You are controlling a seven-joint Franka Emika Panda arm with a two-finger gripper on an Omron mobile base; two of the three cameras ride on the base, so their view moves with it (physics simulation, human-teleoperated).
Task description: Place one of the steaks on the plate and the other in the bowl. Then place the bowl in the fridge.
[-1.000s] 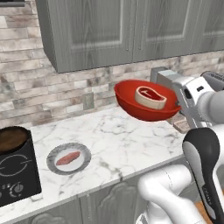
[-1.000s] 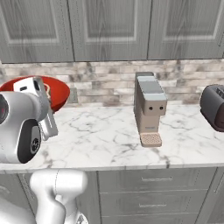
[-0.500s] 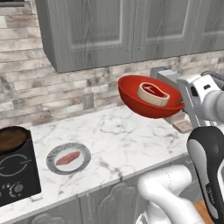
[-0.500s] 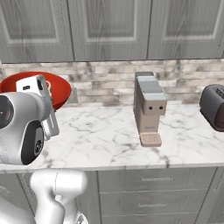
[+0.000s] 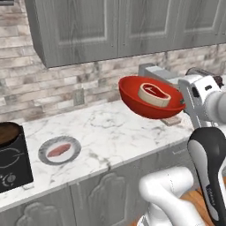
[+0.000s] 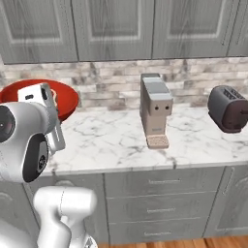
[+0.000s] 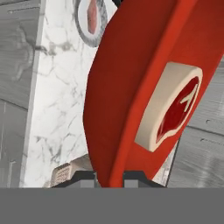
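Note:
The glossy red bowl (image 5: 145,102) hangs tilted in the air above the counter, held by its right rim in my gripper (image 5: 182,103). Inside it lies the round red steak with a pale fat rim (image 5: 154,94). The hand view shows the bowl (image 7: 131,83) edge-on, the steak (image 7: 173,107) resting in it, and the rim clamped between my fingertips at the bottom. The flat pink steak (image 5: 58,150) lies on the grey plate (image 5: 46,156) at the counter's left. From the right base view the bowl (image 6: 68,99) peeks out behind my arm. The fridge is out of view.
A dark stovetop (image 5: 12,167) with a pan (image 5: 8,132) sits at the far left. A beige coffee machine (image 6: 155,108) and a dark toaster (image 6: 228,108) stand on the marble counter (image 6: 116,140). Grey cupboards (image 5: 106,26) hang overhead.
The bowl with the steak has been carried slightly higher and to the right, and the whole scene has shifted a little as the base moved.

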